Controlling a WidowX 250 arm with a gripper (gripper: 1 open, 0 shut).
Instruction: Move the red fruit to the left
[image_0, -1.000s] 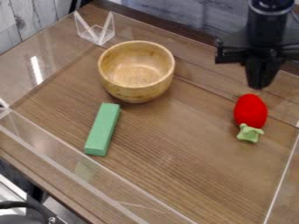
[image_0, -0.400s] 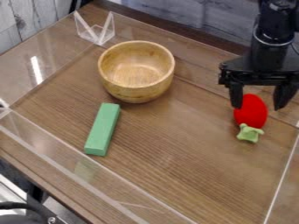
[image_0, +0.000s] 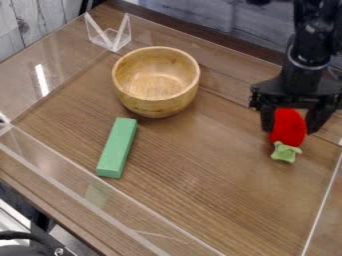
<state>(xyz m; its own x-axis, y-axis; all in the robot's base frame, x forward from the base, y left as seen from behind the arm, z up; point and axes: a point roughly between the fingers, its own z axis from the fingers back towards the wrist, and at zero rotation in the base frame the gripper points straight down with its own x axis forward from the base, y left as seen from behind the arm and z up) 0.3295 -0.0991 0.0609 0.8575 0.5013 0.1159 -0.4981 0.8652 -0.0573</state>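
The red fruit (image_0: 287, 126) is a small red toy strawberry with a light-green stem (image_0: 283, 152), lying on the wooden table at the right. My gripper (image_0: 294, 108) points straight down right over it, jaws open. One black finger (image_0: 262, 108) stands left of the fruit and the other finger (image_0: 325, 112) stands right of it, so the fruit sits between them. Whether the fingers touch it I cannot tell.
A wooden bowl (image_0: 156, 81) stands at the upper middle. A green rectangular block (image_0: 118, 147) lies left of centre. Clear acrylic walls (image_0: 54, 168) ring the table, and a clear stand (image_0: 107, 32) sits at the back left.
The gripper opened its jaws and came down from above the fruit until its fingers straddle it. The fruit, bowl and block have not moved.
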